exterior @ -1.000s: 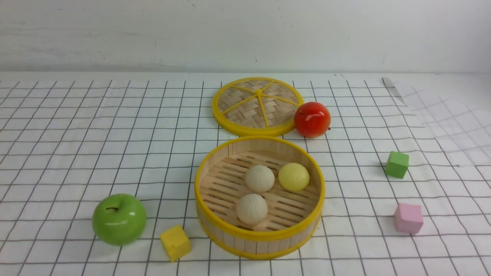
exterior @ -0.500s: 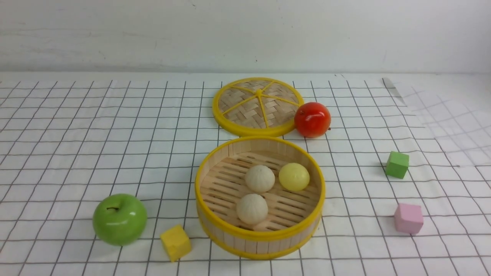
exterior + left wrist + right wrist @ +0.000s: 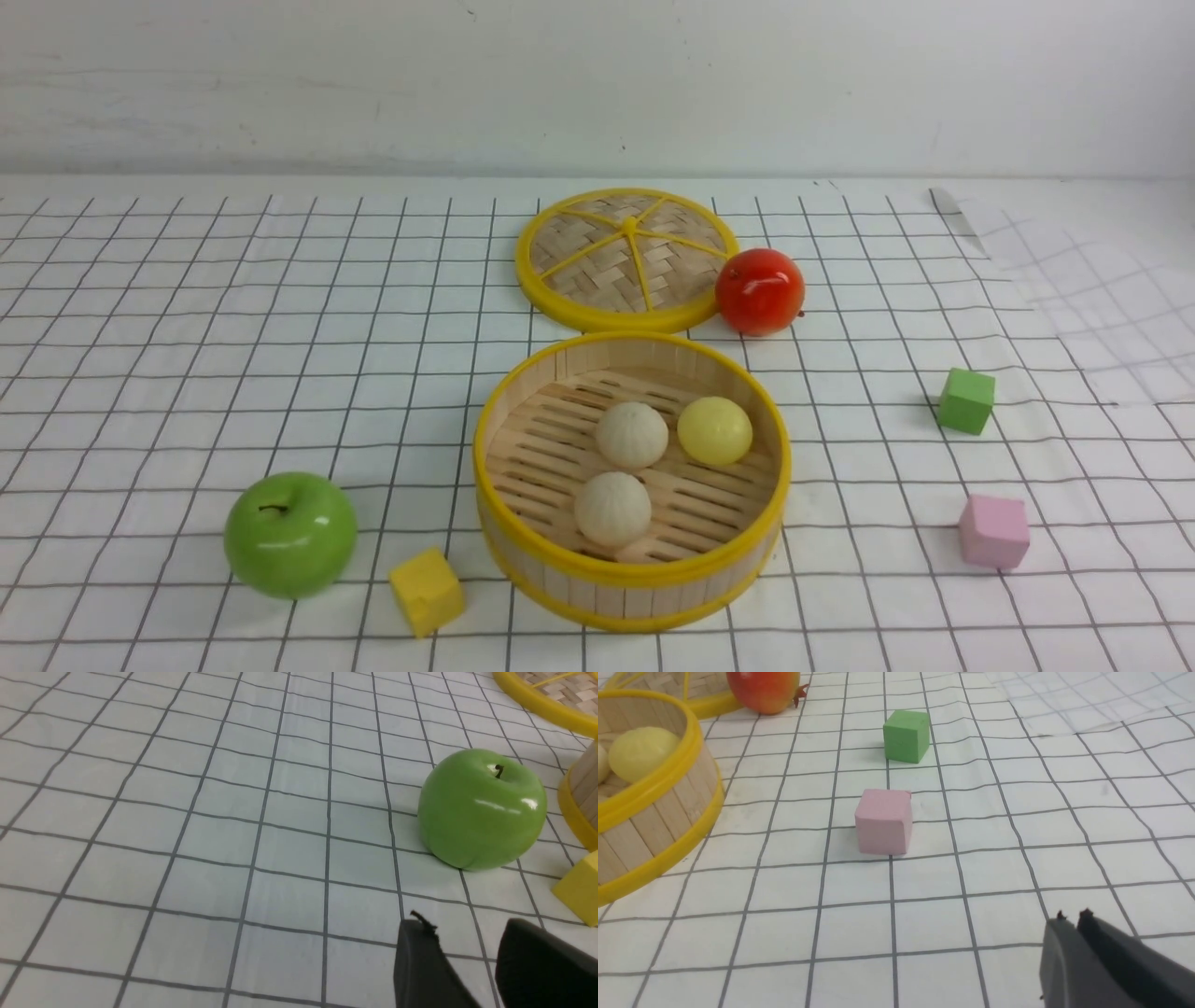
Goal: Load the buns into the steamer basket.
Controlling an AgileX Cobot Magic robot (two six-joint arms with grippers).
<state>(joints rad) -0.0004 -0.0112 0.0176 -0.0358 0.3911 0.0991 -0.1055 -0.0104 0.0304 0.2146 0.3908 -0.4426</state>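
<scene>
White gridded cloth [image 3: 280, 308] is covering the table. All three buns [image 3: 633, 434] are sitting inside the steamer basket [image 3: 631, 571]. Left gripper [image 3: 467, 947] fingers are standing apart, right gripper [image 3: 1071, 919] fingers together, both empty. Task is looking finished; nothing is needing doing next.

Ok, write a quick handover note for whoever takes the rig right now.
Left gripper: fingers apart, holding nothing, near the green apple.
Right gripper: shut, empty, by the pink cube.
Steamer basket: all three buns inside, two cream buns and the yellow bun.
Done: the buns are in the basket.
Left: nothing for this task; the lid lies behind the basket.
</scene>
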